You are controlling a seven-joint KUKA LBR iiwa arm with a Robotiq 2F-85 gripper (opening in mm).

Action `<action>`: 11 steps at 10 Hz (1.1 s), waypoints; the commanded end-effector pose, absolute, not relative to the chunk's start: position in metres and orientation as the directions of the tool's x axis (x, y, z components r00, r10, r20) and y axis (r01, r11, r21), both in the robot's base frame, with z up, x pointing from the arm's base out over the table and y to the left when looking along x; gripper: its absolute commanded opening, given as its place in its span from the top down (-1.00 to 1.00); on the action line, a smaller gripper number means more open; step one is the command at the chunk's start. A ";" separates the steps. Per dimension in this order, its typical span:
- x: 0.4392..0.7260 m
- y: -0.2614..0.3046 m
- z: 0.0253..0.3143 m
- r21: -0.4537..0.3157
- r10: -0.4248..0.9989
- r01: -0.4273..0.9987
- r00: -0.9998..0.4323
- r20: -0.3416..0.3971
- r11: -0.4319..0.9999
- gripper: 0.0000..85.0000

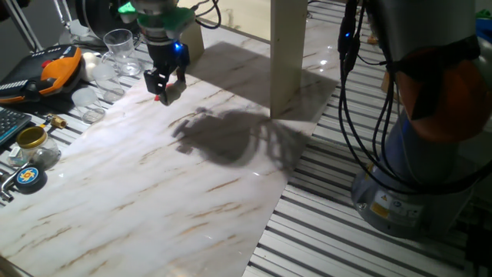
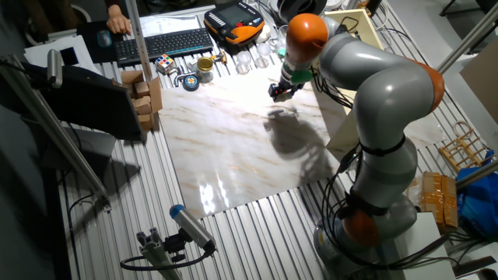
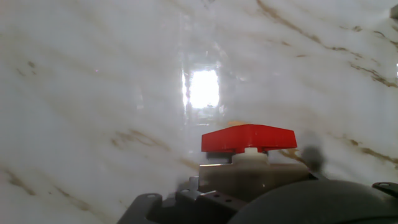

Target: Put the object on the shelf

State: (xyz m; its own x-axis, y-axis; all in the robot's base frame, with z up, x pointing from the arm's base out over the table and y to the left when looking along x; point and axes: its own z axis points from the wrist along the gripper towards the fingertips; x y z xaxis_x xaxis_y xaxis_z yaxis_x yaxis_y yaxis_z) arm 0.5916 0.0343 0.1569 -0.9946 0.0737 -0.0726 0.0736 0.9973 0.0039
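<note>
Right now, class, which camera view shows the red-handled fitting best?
Hand view: the fitting fills the foreground, its red handle plain. One fixed view shows a red speck in the claw; in the other, I cannot make it out.

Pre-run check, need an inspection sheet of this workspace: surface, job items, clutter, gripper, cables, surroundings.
Surface: marble-patterned board, bare in the middle, glare spot.
Job's things: object with red handle held above the board; shelf leg on the far edge.
Clutter: brass-lidded jar, clear glasses, orange pendant on the left.
Gripper: gripper shut on object.
Cables: black cables hang along the arm.
Surroundings: keyboard, slatted metal table.
</note>
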 end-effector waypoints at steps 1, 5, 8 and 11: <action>0.592 0.034 0.157 -0.010 0.105 0.106 -0.991 -0.080 0.994 1.00; 0.592 0.034 0.157 0.024 0.118 0.117 -0.991 -0.055 0.993 1.00; 0.592 0.034 0.157 -0.007 0.098 0.099 -0.994 -0.049 0.995 1.00; 0.591 0.022 0.191 -0.023 0.048 0.049 -0.998 -0.040 0.999 1.00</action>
State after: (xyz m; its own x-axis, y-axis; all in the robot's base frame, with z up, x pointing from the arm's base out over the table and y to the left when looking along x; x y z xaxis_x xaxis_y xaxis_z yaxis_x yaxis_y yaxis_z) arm 0.5913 0.0204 0.1873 -0.9984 0.0423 -0.0388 0.0432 0.9988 -0.0242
